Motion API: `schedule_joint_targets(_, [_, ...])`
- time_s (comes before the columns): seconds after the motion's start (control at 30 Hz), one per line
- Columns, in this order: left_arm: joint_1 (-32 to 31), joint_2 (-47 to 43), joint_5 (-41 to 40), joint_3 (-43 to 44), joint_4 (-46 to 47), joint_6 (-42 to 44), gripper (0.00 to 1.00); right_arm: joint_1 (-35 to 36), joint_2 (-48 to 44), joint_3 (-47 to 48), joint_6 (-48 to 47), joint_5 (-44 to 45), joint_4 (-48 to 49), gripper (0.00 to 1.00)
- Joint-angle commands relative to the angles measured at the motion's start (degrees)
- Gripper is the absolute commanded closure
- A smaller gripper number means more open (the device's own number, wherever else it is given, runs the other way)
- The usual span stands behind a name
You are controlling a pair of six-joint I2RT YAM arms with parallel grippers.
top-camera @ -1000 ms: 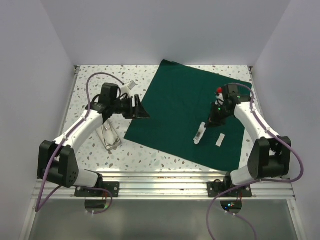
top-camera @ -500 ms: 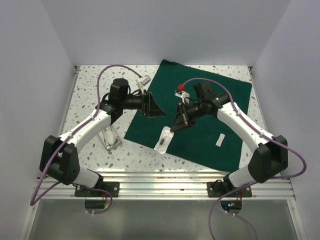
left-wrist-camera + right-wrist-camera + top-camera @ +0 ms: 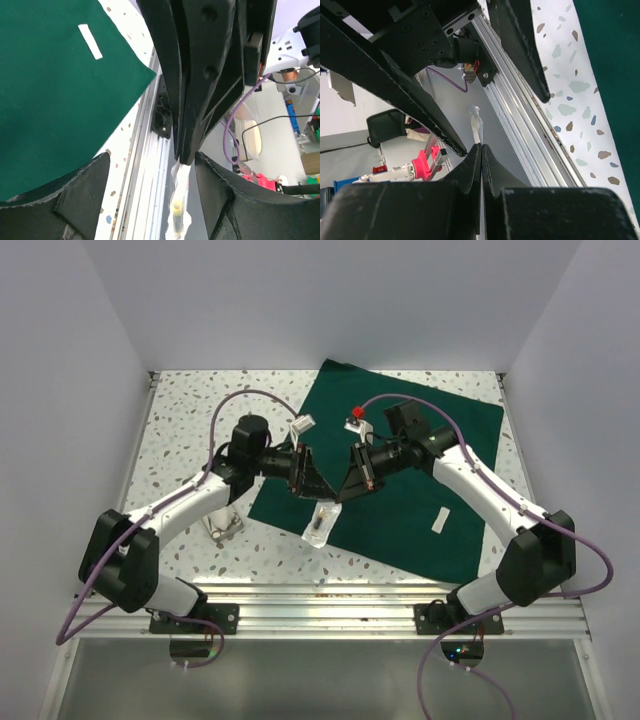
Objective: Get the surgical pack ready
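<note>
Your right claw (image 3: 343, 496) is clamped on the top of the limp, slippery clear plastic pouch (image 3: 320, 524) hanging over the near edge of the dark green cloth drape (image 3: 400, 440); bring your wide-open left claw (image 3: 312, 484) onto its likely firmer upper seam.

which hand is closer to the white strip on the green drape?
Right. The right hand, shut on a clear pouch, is over the drape on the white strip's side; the open left hand sits just beyond it, farther off.
</note>
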Motion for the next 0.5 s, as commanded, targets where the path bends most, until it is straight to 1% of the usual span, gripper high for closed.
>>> schedule_joint_targets(0.0, [-0.16, -3.26, 3.16, -1.15, 4.27, -1.71, 0.28, 0.05, -1.21, 2.46, 1.37, -2.35, 1.92, 1.0])
schedule_joint_targets(0.03, [-0.16, -3.26, 3.6, -1.15, 2.44, -1.27, 0.29, 0.05, -1.21, 2.55, 1.37, -2.35, 2.18, 1.0])
schedule_joint_targets(0.17, [-0.16, -4.23, 4.74, -2.64, 2.42, -1.53, 0.34, 0.05, -0.95, 2.9, 1.55, -1.73, 2.27, 1.0])
schedule_joint_targets(0.23, [-0.17, -4.58, 5.53, -3.44, 2.25, -1.79, 0.46, 0.14, -0.6, 3.17, 1.46, -1.29, 2.1, 1.0])
schedule_joint_targets(0.27, [-0.16, -4.76, 5.88, -3.61, 2.16, -1.71, 0.61, 0.05, -0.6, 3.25, 1.46, -1.03, 2.1, 1.0])
schedule_joint_targets(0.33, [-0.16, -5.02, 5.54, -3.7, 0.06, -0.49, 0.77, 0.14, -0.16, 3.43, 1.64, -0.06, 2.1, 1.0])
schedule_joint_targets(0.37, [0.1, -5.2, 5.01, -3.61, -1.17, 0.22, 0.93, 0.05, 0.11, 3.61, 1.81, 0.46, 2.1, 1.0])
schedule_joint_targets(0.4, [0.27, -5.2, 4.4, -3.18, -4.4, 1.1, 1.0, 0.14, 0.46, 4.39, 1.9, 1.77, 0.79, 1.0])
schedule_joint_targets(0.43, [0.8, -5.28, 2.92, -3.0, -6.0, 2.67, 1.0, 0.14, 1.24, 4.83, 1.9, 4.66, 0.08, 0.95])
schedule_joint_targets(0.47, [2.28, -5.29, 1.86, -2.91, -7.67, 3.56, 1.0, 0.05, 1.69, 6.06, 1.64, 7.03, -0.97, 0.82])
